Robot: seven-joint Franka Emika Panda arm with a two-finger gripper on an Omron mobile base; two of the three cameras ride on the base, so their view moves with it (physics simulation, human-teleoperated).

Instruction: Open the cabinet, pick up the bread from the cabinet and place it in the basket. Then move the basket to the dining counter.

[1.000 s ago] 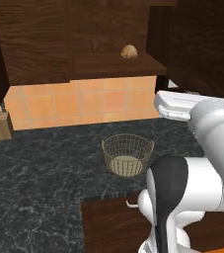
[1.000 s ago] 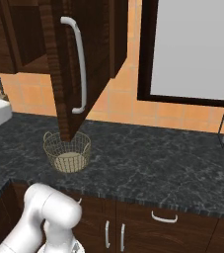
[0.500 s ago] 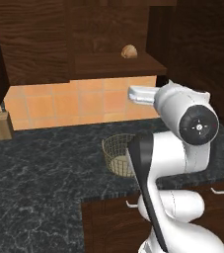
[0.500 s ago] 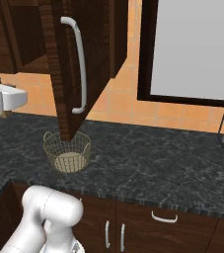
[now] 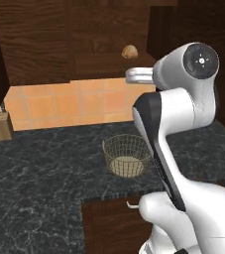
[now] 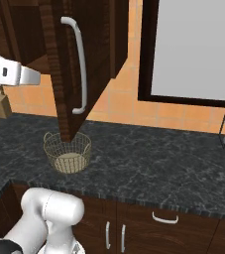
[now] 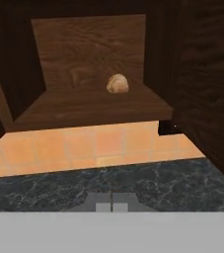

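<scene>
Black marbled counter [image 5: 39,163] runs under an orange tiled wall. Gripper [image 7: 111,206] is raised level with the cabinet [image 7: 89,54] opening, facing it; its fingers sit at the frame edge and I cannot tell their spacing. Bread [image 7: 117,84] lies well ahead on the shelf. Cabinet door [image 6: 82,69] stands open. Basket [image 5: 126,155] sits on the counter below, holding nothing.

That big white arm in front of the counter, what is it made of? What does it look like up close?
The arm is a chain of smooth, rounded, glossy white shells. Dark grey to black bands mark the joints, one running as a long stripe down the side of the upper segment. One joint ends in a round dark cap with a few small pale dots. No loose cables or writing can be made out. Its jaws are too unclear to describe.
</scene>
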